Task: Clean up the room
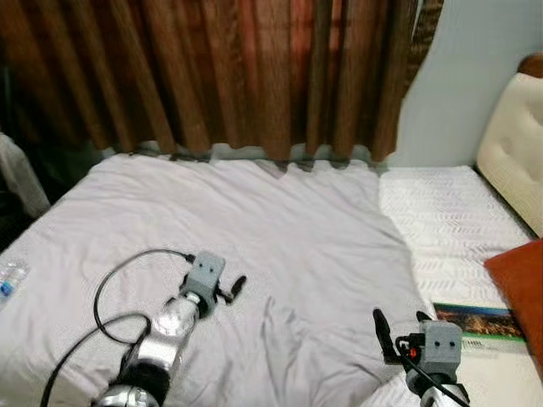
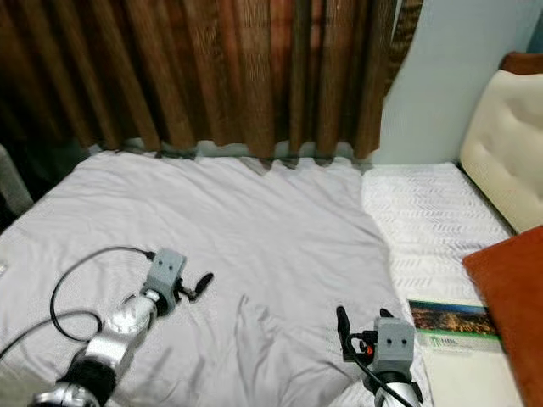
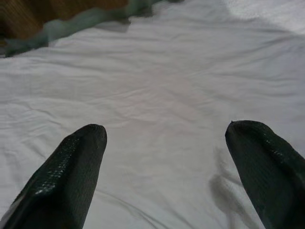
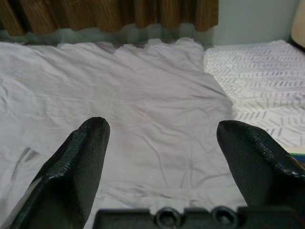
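Note:
A pale lilac sheet [image 1: 280, 229] lies spread over the bed, with light creases near its front. My left gripper [image 1: 236, 287] hovers well above the sheet at front left. It stands open with nothing between the fingers [image 3: 71, 167]. My right gripper [image 1: 397, 326] is at the front right, near the sheet's right edge, also open and holding nothing, and in the right wrist view its fingers [image 4: 76, 162] frame the sheet. A book [image 1: 479, 324] with a green and dark cover lies flat on the white patterned mattress cover [image 1: 450, 220], just right of my right gripper.
An orange pillow [image 1: 522, 280] sits at the right edge, beside the book. A cream headboard [image 1: 513, 136] rises behind it. Brown curtains [image 1: 237, 76] hang along the bed's far side. A clear water bottle [image 1: 10, 278] lies at the bed's left edge.

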Controlling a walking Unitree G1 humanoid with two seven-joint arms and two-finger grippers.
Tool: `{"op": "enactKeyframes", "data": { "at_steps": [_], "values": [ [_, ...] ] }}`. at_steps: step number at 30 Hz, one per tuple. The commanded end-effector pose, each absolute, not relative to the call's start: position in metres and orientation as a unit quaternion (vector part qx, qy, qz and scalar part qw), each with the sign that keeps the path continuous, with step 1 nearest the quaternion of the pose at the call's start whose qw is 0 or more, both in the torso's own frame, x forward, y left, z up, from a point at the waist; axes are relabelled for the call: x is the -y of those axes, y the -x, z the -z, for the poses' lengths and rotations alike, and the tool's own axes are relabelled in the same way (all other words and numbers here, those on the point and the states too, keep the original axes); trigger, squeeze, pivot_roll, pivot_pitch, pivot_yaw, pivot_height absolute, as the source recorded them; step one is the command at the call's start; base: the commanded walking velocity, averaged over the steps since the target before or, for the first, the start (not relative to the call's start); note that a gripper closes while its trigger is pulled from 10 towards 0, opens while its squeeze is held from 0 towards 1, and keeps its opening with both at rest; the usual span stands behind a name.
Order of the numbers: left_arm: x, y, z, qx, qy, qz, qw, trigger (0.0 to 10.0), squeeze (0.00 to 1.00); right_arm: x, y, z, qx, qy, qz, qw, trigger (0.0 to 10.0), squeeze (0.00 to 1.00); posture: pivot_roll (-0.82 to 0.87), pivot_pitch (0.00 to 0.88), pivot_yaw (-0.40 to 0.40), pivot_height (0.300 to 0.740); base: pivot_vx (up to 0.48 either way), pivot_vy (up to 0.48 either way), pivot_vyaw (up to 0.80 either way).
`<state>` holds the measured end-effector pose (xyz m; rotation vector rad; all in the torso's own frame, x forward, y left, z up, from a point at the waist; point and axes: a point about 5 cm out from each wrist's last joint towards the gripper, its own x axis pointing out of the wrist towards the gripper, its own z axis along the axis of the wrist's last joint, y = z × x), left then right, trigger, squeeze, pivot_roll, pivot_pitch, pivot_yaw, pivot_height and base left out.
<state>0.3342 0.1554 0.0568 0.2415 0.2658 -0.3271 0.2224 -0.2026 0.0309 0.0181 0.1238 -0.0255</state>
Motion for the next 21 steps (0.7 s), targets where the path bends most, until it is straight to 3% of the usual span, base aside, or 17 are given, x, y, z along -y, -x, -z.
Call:
{"op": "enactKeyframes", "data": {
  "at_steps": [1, 2, 3, 5, 7, 8, 12, 14, 21],
  "values": [
    [-0.176, -0.330, -0.046, -0.165, -0.114, 0.123, 0.972, 10.0, 0.00, 0.188, -0.217, -0.038, -0.053, -0.013, -0.009, 0.998, 10.0, 0.00, -0.16, 0.156, 0.023, 0.740, 0.000, 0.000, 0.00],
    [-0.178, -0.331, -0.048, -0.164, -0.108, 0.117, 0.974, 10.0, 0.00, 0.186, -0.212, -0.041, -0.050, -0.012, -0.013, 0.999, 10.0, 0.00, -0.16, 0.156, 0.023, 0.740, 0.000, 0.000, 0.00],
    [-0.178, -0.334, -0.051, -0.160, -0.099, 0.114, 0.975, 10.0, 0.00, 0.182, -0.206, -0.045, -0.050, -0.013, -0.020, 0.998, 10.0, 0.00, -0.21, 0.238, 0.010, 0.740, 0.000, 0.000, 0.00],
    [-0.174, -0.341, -0.057, -0.148, -0.090, 0.106, 0.979, 10.0, 0.00, 0.177, -0.196, -0.051, -0.049, -0.008, -0.029, 0.998, 10.0, 0.00, -0.25, 0.301, 0.003, 0.740, 0.000, 0.000, 0.00],
    [-0.172, -0.343, -0.059, -0.143, -0.087, 0.105, 0.980, 10.0, 0.00, 0.176, -0.193, -0.054, -0.047, -0.006, -0.032, 0.998, 10.0, 0.00, -0.25, 0.301, 0.003, 0.740, 0.000, 0.000, 0.00],
    [-0.158, -0.352, -0.068, -0.135, -0.066, 0.119, 0.981, 10.0, 0.00, 0.173, -0.174, -0.063, -0.047, 0.003, -0.043, 0.998, 10.0, 0.00, -0.31, 0.441, -0.020, 0.740, 0.000, 0.000, 0.00],
    [-0.151, -0.359, -0.077, -0.125, -0.048, 0.117, 0.984, 10.0, 0.00, 0.172, -0.148, -0.075, -0.058, 0.004, -0.041, 0.997, 10.0, 0.00, -0.35, 0.502, -0.035, 0.740, 0.000, 0.000, 0.00],
    [-0.152, -0.366, -0.088, -0.106, -0.039, 0.106, 0.988, 10.0, 0.00, 0.166, -0.114, -0.087, -0.084, -0.009, -0.032, 0.996, 10.0, 0.00, -0.40, 0.570, -0.051, 0.740, 0.000, 0.000, 0.00],
    [-0.156, -0.365, -0.085, -0.113, 0.013, 0.091, 0.989, 10.0, 0.00, 0.152, -0.077, -0.101, -0.123, -0.024, -0.034, 0.991, 10.0, 0.00, -0.42, 0.636, -0.048, 0.740, 0.000, 0.000, 0.00]
  ]
}}
